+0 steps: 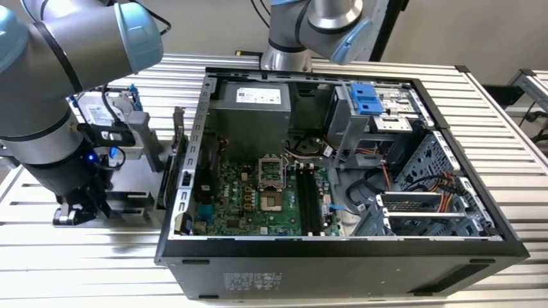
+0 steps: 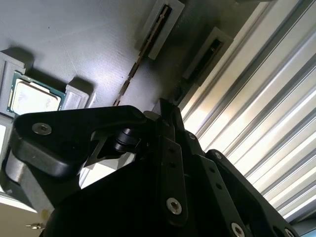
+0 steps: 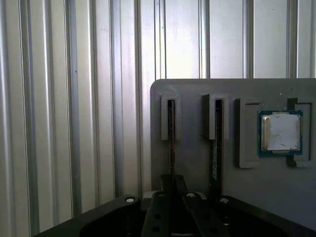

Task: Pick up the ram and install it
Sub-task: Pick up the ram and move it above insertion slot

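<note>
at the exterior view's left, between the case wall (image 1: 181, 168) and open table (image 1: 60, 269), the gripper (image 1: 76, 213) hangs over a grey tray (image 3: 197, 91); the ram (image 3: 171, 148) stands edgewise at the gripper's tip; its grasp cannot be told.

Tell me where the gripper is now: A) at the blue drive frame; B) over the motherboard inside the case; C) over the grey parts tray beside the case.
C: the exterior view shows the gripper above the grey tray, outside the case.
</note>
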Robot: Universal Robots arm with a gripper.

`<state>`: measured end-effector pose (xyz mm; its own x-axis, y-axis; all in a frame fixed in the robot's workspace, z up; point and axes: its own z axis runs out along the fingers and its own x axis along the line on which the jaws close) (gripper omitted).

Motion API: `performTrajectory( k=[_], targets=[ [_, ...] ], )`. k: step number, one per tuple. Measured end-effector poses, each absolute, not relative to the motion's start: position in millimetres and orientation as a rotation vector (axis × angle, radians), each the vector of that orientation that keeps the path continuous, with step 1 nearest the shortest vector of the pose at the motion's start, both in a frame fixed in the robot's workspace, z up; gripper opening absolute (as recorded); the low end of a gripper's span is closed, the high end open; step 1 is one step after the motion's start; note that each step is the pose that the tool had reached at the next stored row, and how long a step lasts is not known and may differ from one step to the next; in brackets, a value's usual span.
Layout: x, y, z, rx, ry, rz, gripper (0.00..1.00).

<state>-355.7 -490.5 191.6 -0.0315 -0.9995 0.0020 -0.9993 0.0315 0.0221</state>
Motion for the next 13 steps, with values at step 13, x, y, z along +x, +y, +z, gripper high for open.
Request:
performTrajectory(
  k=[13],
  targets=[
    [-355.7,-490.5,201.9,2.174,-2.244,-0.023,0.00]
  ],
)
